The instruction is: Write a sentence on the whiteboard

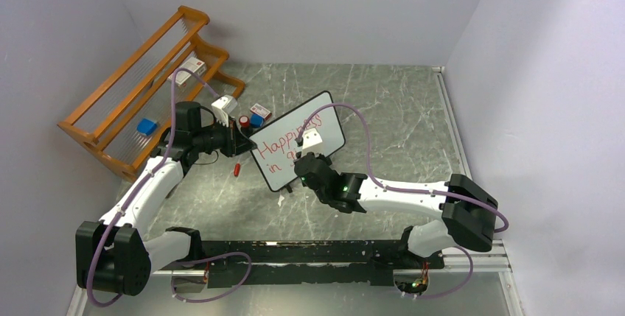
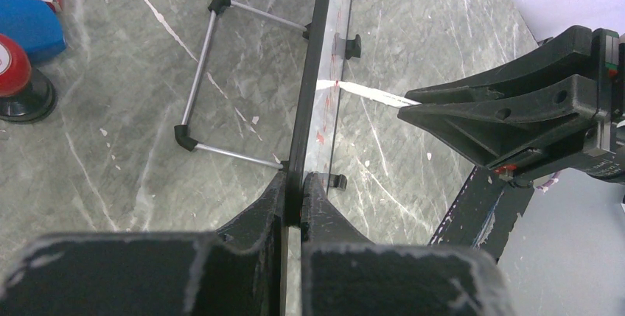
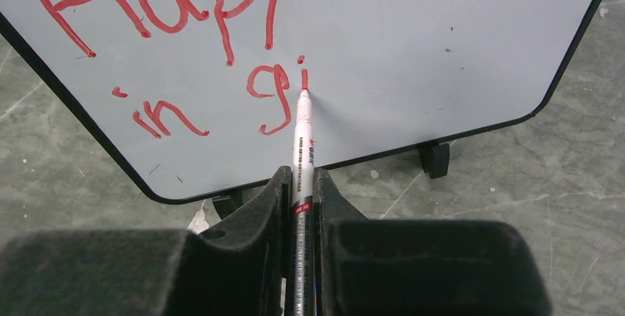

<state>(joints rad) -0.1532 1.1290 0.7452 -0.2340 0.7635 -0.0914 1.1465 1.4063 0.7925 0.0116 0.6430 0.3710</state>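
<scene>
**A:** Why are the left jaws on the whiteboard?

**B:** To brace it. They pinch its frame on the side facing the table's left edge. The board stands on its feet near the middle of the table, and I'd say pen pressure would push it back otherwise.

**A:** And the right jaws?

**B:** Pressed together on a marker, which points straight out so the tip meets the board squarely. It touches the foot of the "i".

**A:** How far is the sentence?

**B:** It reads "Happiness in gi" in red. Likely mid-word, with bare board to the right for the rest.
</scene>
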